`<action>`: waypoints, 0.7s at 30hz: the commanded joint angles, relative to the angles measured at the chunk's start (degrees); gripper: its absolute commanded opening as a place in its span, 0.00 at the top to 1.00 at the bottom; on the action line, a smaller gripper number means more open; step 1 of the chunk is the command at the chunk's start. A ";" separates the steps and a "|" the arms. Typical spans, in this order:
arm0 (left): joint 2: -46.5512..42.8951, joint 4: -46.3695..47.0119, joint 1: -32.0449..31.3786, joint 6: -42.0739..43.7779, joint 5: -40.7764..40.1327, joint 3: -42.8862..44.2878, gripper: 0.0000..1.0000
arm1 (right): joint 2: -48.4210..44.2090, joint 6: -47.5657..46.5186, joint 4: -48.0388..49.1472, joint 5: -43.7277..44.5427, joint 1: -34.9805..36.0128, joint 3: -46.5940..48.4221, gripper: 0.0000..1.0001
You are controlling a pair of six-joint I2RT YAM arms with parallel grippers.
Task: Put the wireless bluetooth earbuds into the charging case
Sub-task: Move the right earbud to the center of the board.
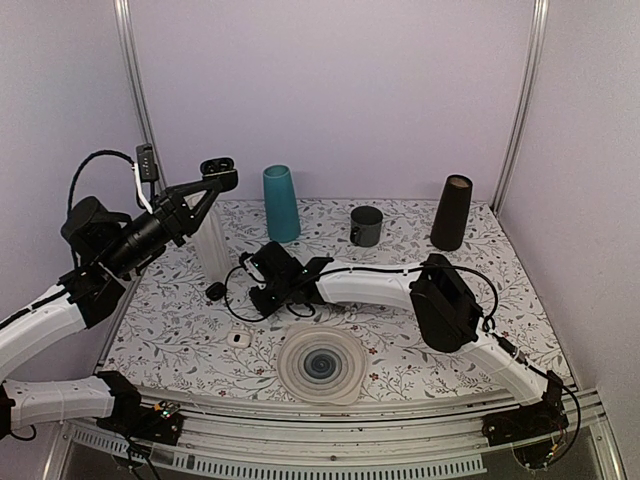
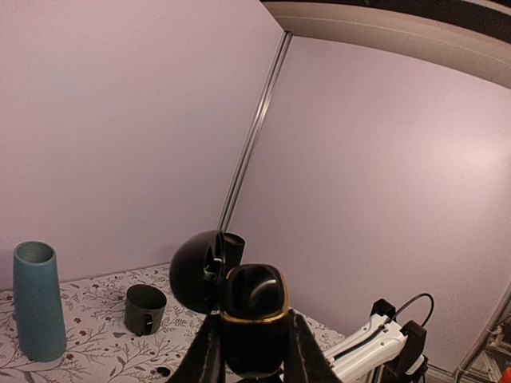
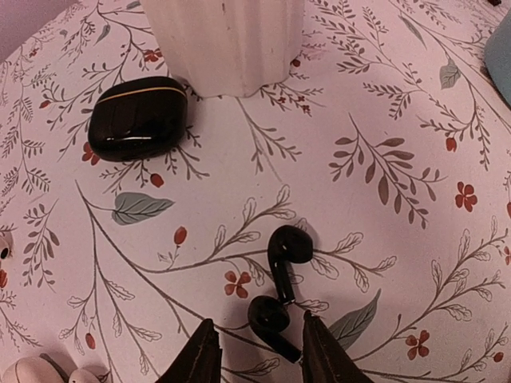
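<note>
The 2 black earbuds (image 3: 289,243) are smooth, glossy plastic on a matt, flower-printed worktop (image 3: 383,104). Beside the matt, ribbed white vase (image 3: 223,40), the closed case (image 3: 137,117) is glossy black with a thin gold seam, like the open charging case (image 2: 254,315).

**Top view:** Illumination is even and diffuse. The lilac walls read uniformly bright. Only soft, pale shadows lie on the table (image 1: 400,340) under the arms. Focus is sharp throughout, with no motion blur.

**Left wrist view:** The wall is noticeably brighter to the right of the corner seam. The glossy charging case (image 2: 254,315) carries soft highlights, and its interior is lost in darkness. The left gripper's fingers (image 2: 206,351) are dark and soft at the bottom edge.

**Right wrist view:** The picture is bright. The floral print bends towards the borders, showing wide-angle distortion. A broad sheen marks the closed black case (image 3: 137,117), and small highlights sit on the black earbuds (image 3: 279,275). Shadows beneath both are faint. The right gripper's fingers (image 3: 196,359) are out of focus.
</note>
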 commanded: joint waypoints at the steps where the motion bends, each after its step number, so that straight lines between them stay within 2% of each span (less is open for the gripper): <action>1: 0.12 0.24 0.83 0.48 0.57 0.67 1.00 | 1.19 -0.34 2.62 -0.92 -0.30 -0.42 0.64; 9: -0.05 -1.04 0.85 0.96 0.32 1.55 1.00 | 3.08 -0.25 3.87 -2.08 -0.87 -0.31 0.66; 17: 0.40 -1.18 0.92 1.00 0.48 2.08 1.00 | 4.34 -0.42 3.65 -1.98 -0.90 -0.40 0.72; 21: 0.54 -1.20 0.92 1.07 0.48 2.28 1.00 | 4.48 -0.51 3.56 -1.73 -0.99 -0.36 0.78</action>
